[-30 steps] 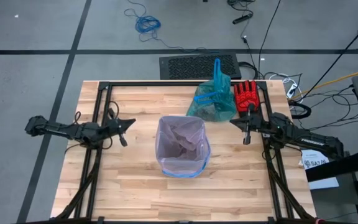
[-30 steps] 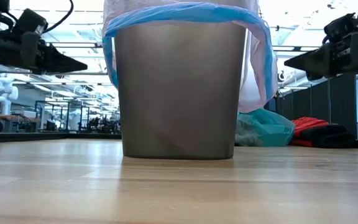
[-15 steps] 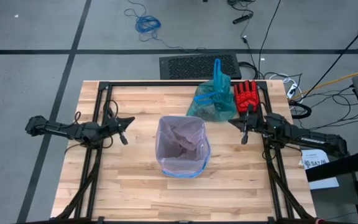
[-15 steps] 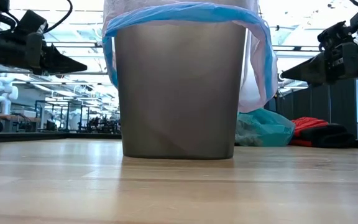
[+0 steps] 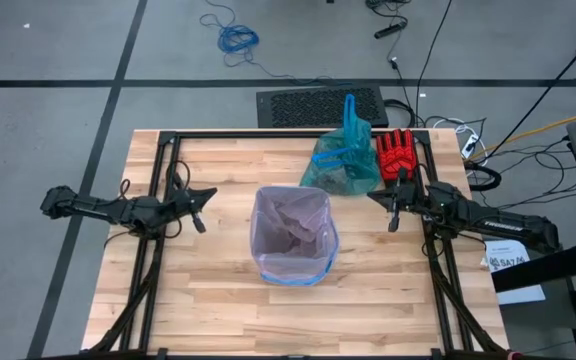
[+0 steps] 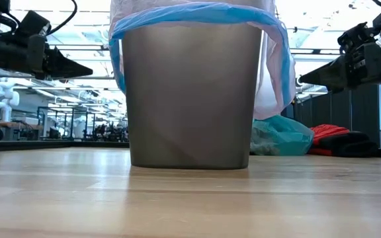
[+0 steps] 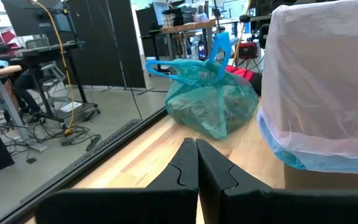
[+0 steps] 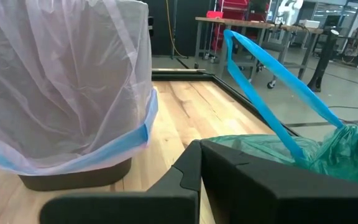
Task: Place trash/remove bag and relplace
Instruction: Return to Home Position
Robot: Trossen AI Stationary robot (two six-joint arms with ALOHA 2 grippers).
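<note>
The bag (image 5: 343,165), teal-green and knotted at its loop handles, sits on the desk (image 5: 218,300) behind the bin (image 6: 190,99), toward the right arm's side, out of the bin and bulging with dark contents that cannot be made out through the plastic. A red glove (image 5: 396,155) lies against the bag on the side away from the bin.

The bin, at the middle of the desk, now wears a pale pink bag (image 8: 61,81), its blue edge folded down over the rim and hanging outside the wall. From above, only folds of pink film show inside this liner; no loose trash is visible in it or on the boards around the bin.

Judged from this, the job looks finished: the full bag is out and a fresh liner is in, with the arms already drawn back to either side and at rest.

The left claw (image 7: 196,146) hovers well apart from the bin on the left arm's side, fingers pressed together and holding nothing. The right claw (image 8: 201,146) hangs near the bin's opposite side, just in front of the teal bag, likewise closed and empty.
</note>
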